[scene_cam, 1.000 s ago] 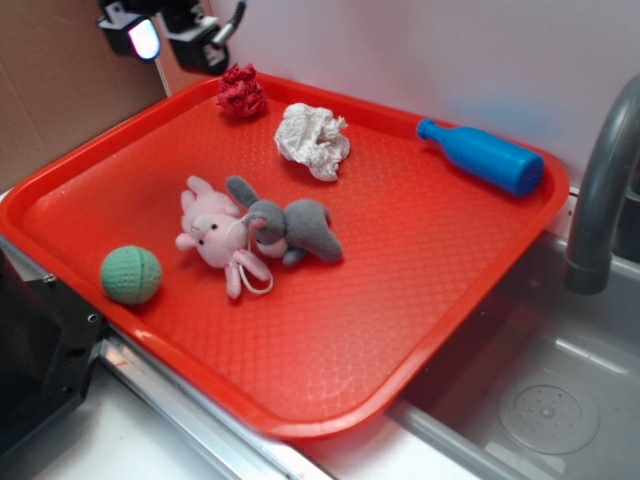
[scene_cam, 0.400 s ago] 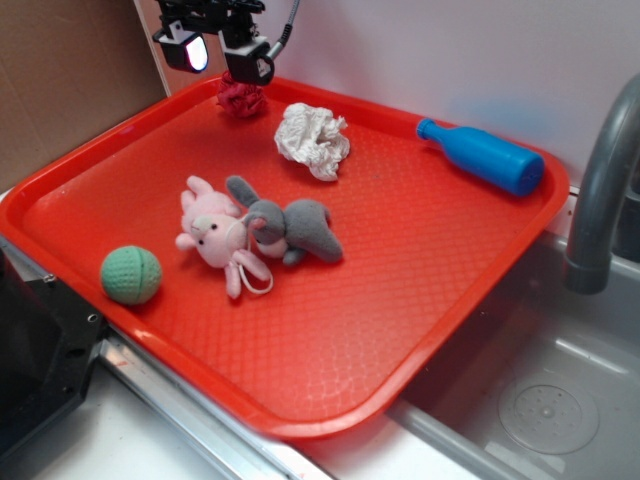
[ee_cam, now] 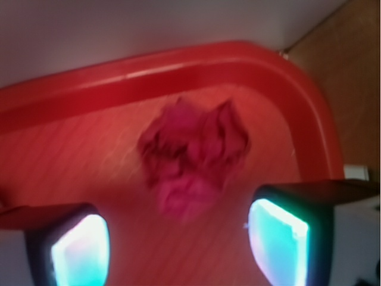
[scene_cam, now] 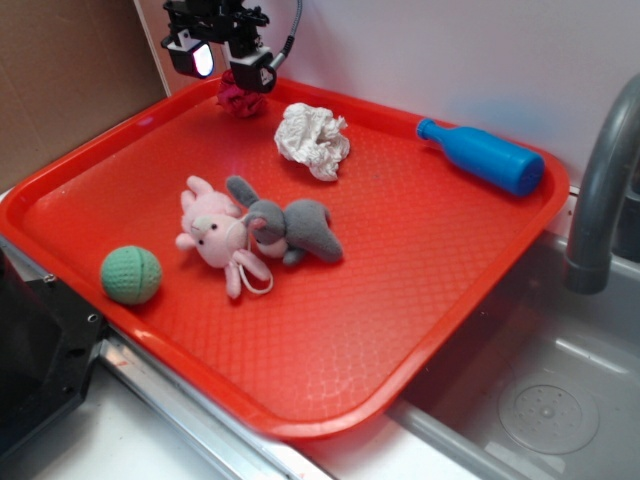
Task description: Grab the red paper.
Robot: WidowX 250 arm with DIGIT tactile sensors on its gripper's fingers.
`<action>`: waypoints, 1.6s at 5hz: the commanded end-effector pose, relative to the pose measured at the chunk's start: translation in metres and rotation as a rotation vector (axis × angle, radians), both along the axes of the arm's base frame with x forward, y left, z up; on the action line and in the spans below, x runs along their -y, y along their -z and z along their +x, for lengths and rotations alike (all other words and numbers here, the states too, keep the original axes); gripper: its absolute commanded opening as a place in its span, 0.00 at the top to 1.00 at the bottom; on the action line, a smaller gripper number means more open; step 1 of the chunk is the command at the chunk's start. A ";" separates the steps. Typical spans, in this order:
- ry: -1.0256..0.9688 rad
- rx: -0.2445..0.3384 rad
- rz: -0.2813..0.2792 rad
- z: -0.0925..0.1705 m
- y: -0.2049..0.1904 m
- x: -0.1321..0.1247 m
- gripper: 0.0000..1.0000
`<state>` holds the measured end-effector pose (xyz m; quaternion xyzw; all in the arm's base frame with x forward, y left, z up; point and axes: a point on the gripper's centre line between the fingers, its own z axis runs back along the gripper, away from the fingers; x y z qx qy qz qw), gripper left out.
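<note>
The red paper [scene_cam: 238, 98] is a small dark red crumpled ball in the far left corner of the red tray [scene_cam: 420, 330]. My gripper [scene_cam: 228, 65] hangs just above it, open, its two fingers wide apart. In the wrist view the red paper [ee_cam: 193, 155] lies on the tray floor near the rim, ahead of and between the two glowing fingertips [ee_cam: 80, 250], with nothing held between them.
A white paper wad [scene_cam: 312, 139] lies right of the red paper. A blue bottle [scene_cam: 482, 155] lies at the tray's far right. Pink and grey plush toys [scene_cam: 255, 232] lie mid-tray, a green knitted ball [scene_cam: 131, 274] front left. A sink and grey faucet [scene_cam: 598, 190] stand at right.
The gripper has travelled right from the tray's far left edge and come down over the red paper, now partly covering it in the exterior view. Nothing on the tray has moved.
</note>
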<state>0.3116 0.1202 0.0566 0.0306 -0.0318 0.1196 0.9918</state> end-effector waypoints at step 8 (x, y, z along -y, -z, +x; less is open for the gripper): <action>0.013 -0.014 0.010 0.037 0.044 0.004 0.00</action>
